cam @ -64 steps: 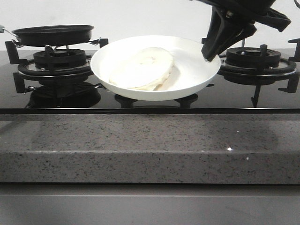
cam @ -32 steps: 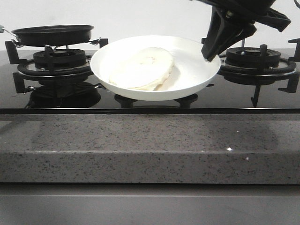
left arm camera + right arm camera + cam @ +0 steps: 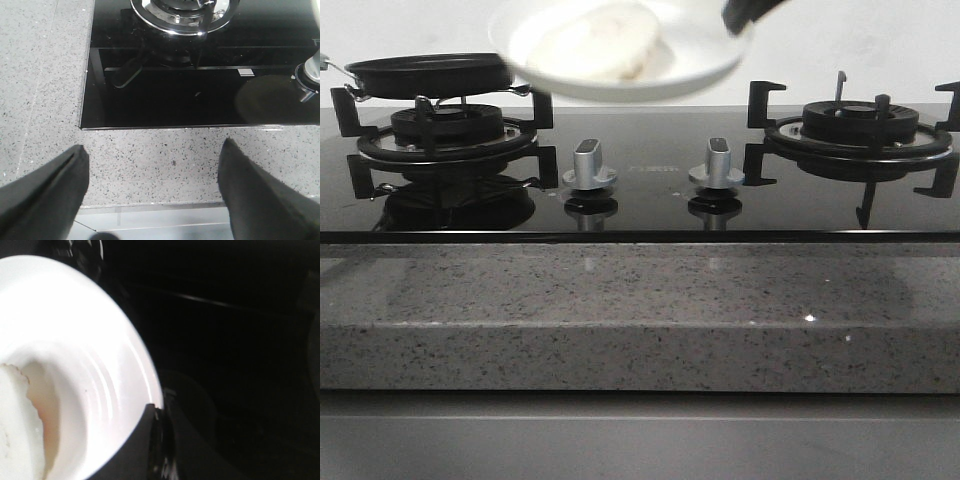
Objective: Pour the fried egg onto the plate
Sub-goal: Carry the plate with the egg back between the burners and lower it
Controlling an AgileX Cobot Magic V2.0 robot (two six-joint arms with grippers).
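Observation:
The white plate (image 3: 620, 88) is held in the air at the top of the front view, above the hob's middle, blurred by motion. The fried egg (image 3: 605, 45), a pale cream disc, lies inside it. My right gripper (image 3: 745, 15) is shut on the plate's right rim. In the right wrist view the plate (image 3: 100, 365) fills the left side, the egg (image 3: 20, 425) shows at the edge, and my right gripper (image 3: 157, 412) pinches the rim. My left gripper (image 3: 154, 150) is open and empty over the granite counter's front edge.
A black frying pan (image 3: 435, 72) sits on the left burner. Two silver knobs (image 3: 590, 165) (image 3: 717, 162) stand on the black glass hob. The right burner (image 3: 860, 125) has a bare grate. A speckled granite counter (image 3: 640, 320) runs along the front.
The plate with the egg has risen from just above the hob's middle to the top of the view and shifted left, uncovering the two knobs. The right gripper rose with it.

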